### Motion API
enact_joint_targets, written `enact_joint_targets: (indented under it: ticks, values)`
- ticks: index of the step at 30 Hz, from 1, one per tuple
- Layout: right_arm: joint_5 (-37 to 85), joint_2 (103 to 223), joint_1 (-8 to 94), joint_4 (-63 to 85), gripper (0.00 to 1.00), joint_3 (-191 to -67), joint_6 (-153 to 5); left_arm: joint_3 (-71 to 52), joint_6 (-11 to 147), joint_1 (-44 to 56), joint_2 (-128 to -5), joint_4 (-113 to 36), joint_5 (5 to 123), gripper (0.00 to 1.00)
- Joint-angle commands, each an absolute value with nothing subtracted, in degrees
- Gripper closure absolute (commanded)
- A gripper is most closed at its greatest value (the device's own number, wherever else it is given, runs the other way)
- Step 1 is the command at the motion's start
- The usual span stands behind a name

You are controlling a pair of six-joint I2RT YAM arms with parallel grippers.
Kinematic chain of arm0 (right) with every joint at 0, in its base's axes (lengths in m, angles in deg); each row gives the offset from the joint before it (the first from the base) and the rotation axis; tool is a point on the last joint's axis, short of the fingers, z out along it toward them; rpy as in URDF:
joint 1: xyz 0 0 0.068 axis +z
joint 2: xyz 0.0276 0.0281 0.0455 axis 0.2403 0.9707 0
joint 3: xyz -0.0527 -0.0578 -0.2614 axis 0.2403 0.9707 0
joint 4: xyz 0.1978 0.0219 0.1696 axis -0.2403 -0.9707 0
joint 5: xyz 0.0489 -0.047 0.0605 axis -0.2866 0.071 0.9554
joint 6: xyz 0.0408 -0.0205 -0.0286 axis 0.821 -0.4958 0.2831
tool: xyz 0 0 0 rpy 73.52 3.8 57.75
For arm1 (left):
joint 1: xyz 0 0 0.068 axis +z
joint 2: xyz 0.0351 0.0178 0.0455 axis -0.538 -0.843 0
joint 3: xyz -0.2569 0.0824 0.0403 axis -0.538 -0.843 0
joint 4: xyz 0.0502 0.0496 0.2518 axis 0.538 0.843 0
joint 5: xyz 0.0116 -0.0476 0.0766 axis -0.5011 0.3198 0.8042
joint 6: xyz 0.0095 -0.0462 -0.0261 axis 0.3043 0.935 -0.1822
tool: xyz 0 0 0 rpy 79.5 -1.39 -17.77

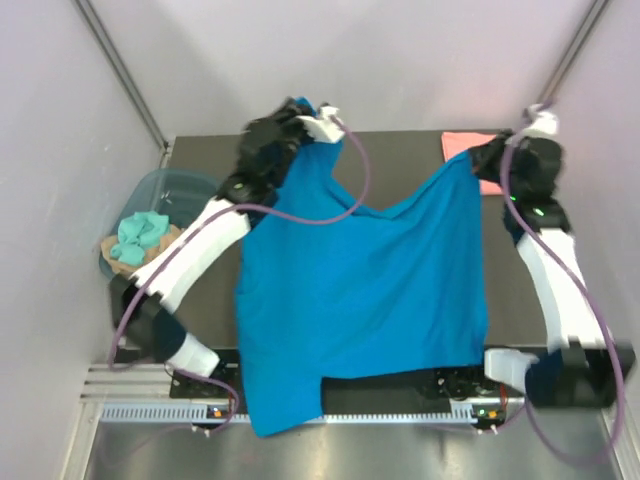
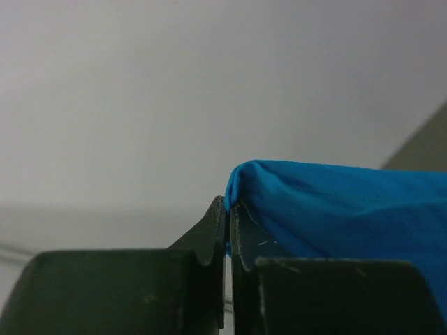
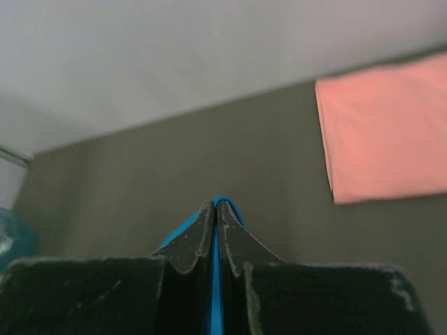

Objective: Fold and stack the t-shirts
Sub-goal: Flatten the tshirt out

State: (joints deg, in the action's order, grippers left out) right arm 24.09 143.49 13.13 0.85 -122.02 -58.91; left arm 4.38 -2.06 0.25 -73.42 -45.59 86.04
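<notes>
Two pinches, both clamped tight. Upper centre-left, the left gripper (image 1: 312, 118) nips one corner of the blue t-shirt (image 1: 370, 290). The cloth hangs spread mid-frame, its hem trailing low at bottom left. Upper right, the right gripper (image 1: 478, 160) nips the other corner, beside the folded pink t-shirt (image 1: 460, 143). Judgement: hold corners level and taut; lay it flat.

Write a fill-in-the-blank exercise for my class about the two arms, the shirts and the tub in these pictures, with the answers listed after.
The left gripper and the right gripper each pinch the spread t-shirt, whose colour is ____.
The folded pink t-shirt lies at the table's far ____ corner.
The spread t-shirt's hem hangs over the table's ____ edge.
The plastic tub stands on the table's ____ side.
Missing words: blue, right, near, left.
</notes>
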Motion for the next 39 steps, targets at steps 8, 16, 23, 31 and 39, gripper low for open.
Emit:
enact_joint_targets:
  ticks: [8, 16, 23, 31, 39]
  values:
    - [35.5, 190.1, 11.4, 33.6, 1.00, -130.4, -53.6, 10.1, 11.3, 4.5, -111.0, -51.3, 91.8, 1.00]
    - [36.3, 204.0, 10.2, 31.1, 1.00, -143.8, -53.4, 13.6, 22.3, 14.6, -122.0, -62.1, 81.6, 1.00]
    - [33.2, 208.2, 10.2, 33.4, 1.00, -148.7, -53.8, 15.4, 21.2, 17.8, -123.0, -66.9, 82.3, 1.00]
    - [31.8, 205.6, 10.2, 32.5, 1.00, -150.2, -55.3, 13.0, 19.3, 17.8, -118.5, -70.1, 82.0, 1.00]
    - [32.2, 203.1, 10.7, 30.9, 1.00, -150.3, -56.1, 11.0, 20.2, 17.7, -115.6, -70.8, 81.9, 1.00]
